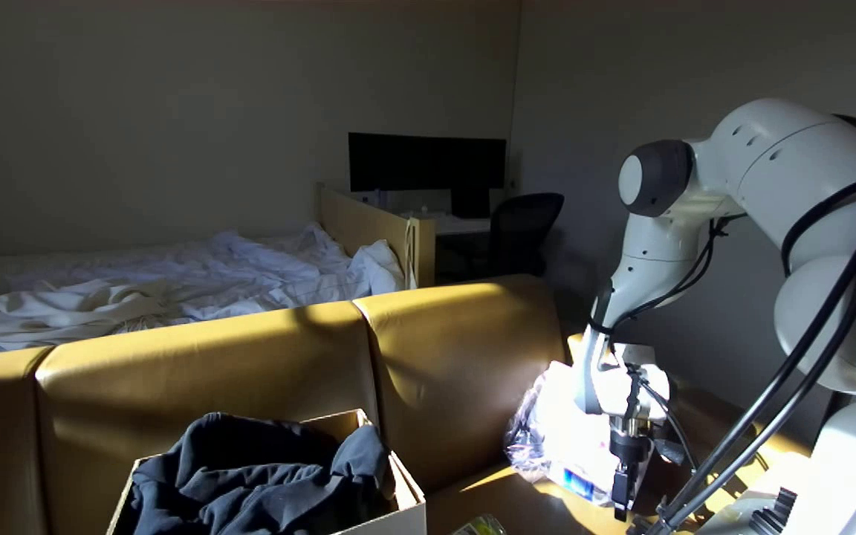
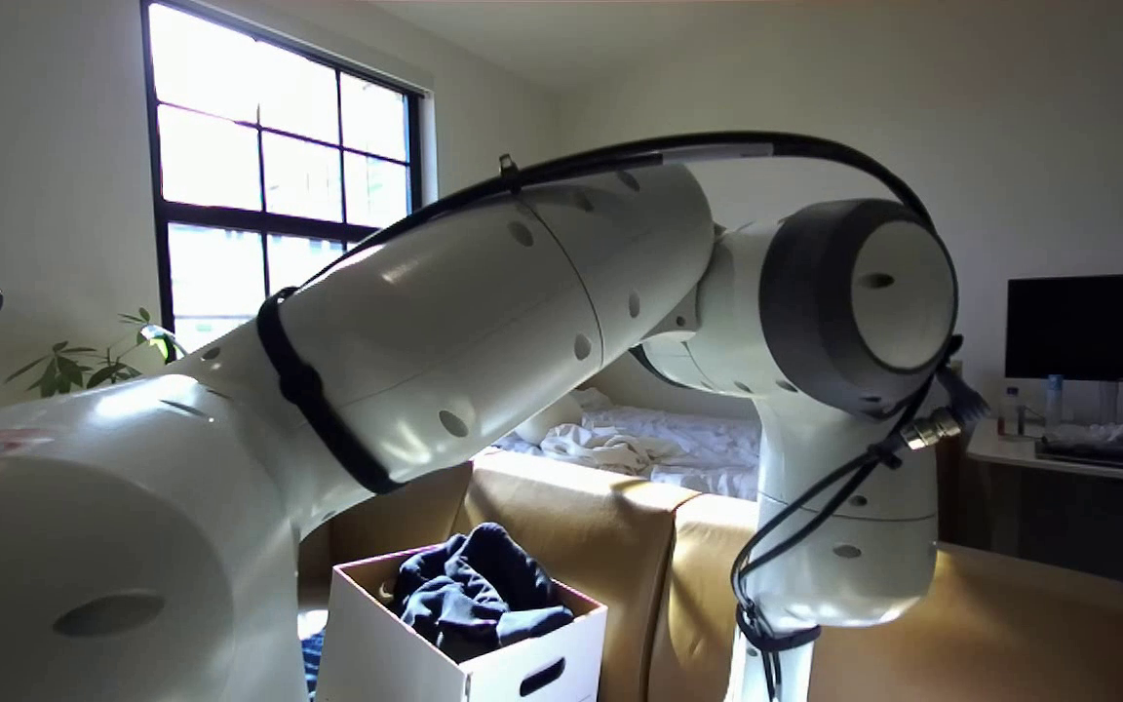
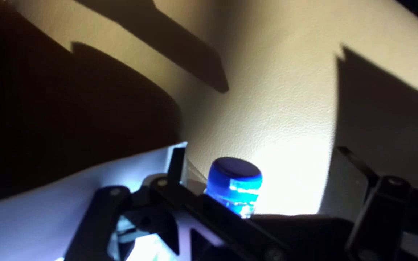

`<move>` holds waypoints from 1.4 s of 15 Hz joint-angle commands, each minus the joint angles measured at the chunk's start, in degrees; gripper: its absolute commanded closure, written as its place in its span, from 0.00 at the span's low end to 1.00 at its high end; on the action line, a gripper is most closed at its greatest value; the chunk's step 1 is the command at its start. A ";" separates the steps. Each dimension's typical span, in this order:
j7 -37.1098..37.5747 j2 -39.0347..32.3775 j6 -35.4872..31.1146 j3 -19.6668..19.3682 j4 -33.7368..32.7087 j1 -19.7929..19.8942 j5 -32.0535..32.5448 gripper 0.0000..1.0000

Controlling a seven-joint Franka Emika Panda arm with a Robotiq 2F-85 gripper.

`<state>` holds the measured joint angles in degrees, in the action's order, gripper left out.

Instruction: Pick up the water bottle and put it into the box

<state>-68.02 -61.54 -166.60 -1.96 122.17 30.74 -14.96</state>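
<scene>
In the wrist view, the jaws of the gripper point(image 3: 263, 166) stand wide apart. In the gap between them appears the water bottle point(image 3: 235, 186), of which only the blue cap and a short clear part below are showing. It is nearer to the jaw at the left of this view; whether they touch, I cannot tell with certainty. Behind the cap is the tan leather of the sofa point(image 3: 285, 94), with strong sunlight and hard shadows.

In an exterior view, a very bright white container point(image 1: 558, 423) is behind the gripper, with clear crinkled plastic point(image 1: 524, 438) at its side. Well apart from the bottle, in front of the backrest, is the box point(image 2: 376, 653), filled with dark cloth point(image 1: 250, 475) which rises above the rim. Behind the sofa is a bed point(image 1: 368, 223) with rumpled white sheets point(image 1: 250, 271), and farther, a black monitor point(image 1: 428, 163).
</scene>
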 commanded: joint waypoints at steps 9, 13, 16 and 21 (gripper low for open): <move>7.89 -5.09 0.78 6.35 -4.60 13.09 11.36 0.44; 8.16 -4.50 0.05 7.96 -3.96 15.04 12.12 0.70; 8.52 -3.44 -0.18 9.03 -2.62 15.68 12.44 0.89; 9.79 0.43 1.15 10.92 3.09 14.87 12.28 0.96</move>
<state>-61.31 -65.97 -166.96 7.26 119.36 45.01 -4.75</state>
